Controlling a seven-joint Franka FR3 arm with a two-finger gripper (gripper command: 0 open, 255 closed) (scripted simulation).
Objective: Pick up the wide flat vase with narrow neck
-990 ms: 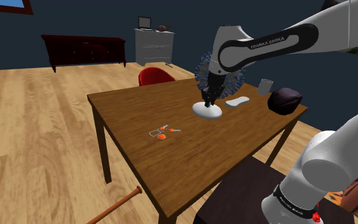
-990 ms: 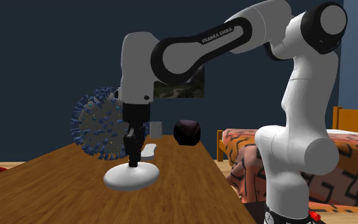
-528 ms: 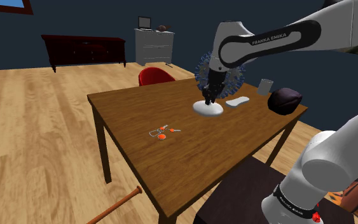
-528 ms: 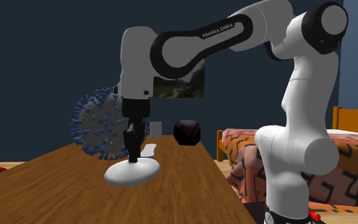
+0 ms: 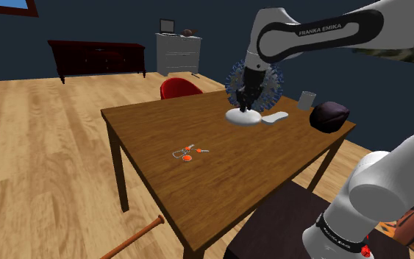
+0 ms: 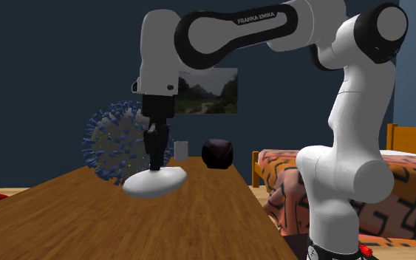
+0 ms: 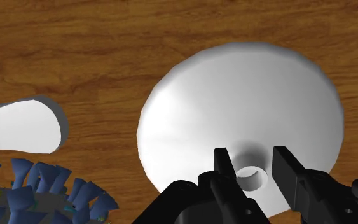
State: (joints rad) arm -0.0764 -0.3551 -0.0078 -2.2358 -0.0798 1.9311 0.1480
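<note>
- A blue spiky ball (image 6: 110, 144) is sitting on the wooden counter (image 5: 161, 176).
- A dark lump (image 5: 330, 115) is lying beside a grey cup (image 5: 307, 99).
- A red chair (image 5: 179, 88) is standing behind the counter.

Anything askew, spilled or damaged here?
The white vase hangs slightly tilted from the gripper, which clasps its narrow neck; one side dips toward the table. Nothing looks spilled or damaged.

White arm (image 5: 315, 33) stretches out level, high above the vase (image 5: 243, 118). Wrist (image 6: 158, 111) bends down over the vase. Black gripper (image 7: 252, 159) points down at a slight slant onto the vase's neck, with its fingers (image 7: 222, 160) clamped on either side of the neck (narrow gap, both touching). Hand is slightly tilted.
</note>
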